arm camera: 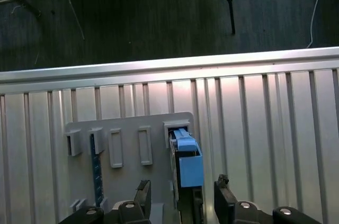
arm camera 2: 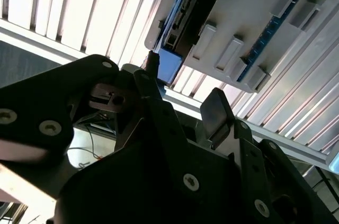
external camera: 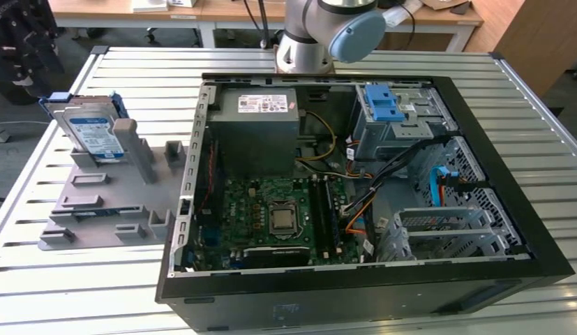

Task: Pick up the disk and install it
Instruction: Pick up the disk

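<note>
tool (arm camera: 183, 188) is part open and empty, right over the disk (arm camera: 186, 163) standing on edge in the grey rack (arm camera: 124, 128) on the bench (arm camera: 265, 123). disk's thin edge lines up with the gap.

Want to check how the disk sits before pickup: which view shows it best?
The exterior view: the disk stands upright in the grey holder, labelled face showing. The first wrist view gives its narrow edge with blue rail; the second wrist view, one dark end beside the holder.
</note>
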`<state>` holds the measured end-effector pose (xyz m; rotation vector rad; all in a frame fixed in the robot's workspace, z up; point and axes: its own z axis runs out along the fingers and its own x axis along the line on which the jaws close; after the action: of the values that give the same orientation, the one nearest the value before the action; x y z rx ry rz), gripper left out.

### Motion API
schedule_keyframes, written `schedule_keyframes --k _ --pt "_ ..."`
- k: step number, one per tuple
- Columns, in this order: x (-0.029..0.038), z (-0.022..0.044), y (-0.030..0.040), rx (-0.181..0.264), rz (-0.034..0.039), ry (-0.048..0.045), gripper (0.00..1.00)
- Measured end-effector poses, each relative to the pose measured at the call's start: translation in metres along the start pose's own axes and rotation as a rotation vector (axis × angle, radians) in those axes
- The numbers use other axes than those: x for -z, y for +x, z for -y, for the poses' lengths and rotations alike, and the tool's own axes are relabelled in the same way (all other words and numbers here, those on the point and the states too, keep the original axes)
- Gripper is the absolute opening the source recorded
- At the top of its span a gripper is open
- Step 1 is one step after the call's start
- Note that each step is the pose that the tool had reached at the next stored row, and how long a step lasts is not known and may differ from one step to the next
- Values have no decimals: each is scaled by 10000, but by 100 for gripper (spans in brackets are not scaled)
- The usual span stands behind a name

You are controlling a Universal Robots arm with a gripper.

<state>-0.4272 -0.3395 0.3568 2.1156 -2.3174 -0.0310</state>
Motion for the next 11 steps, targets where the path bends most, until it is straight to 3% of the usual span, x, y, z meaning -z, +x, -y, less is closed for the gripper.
schedule_keyframes --k 3,8,11 --pt "-55 -15 -16 -1 -36 5 59" --pt "-138 -43 -52 -33 -182 19 59" --pt "-180 -57 -59 -34 -201 20 59"
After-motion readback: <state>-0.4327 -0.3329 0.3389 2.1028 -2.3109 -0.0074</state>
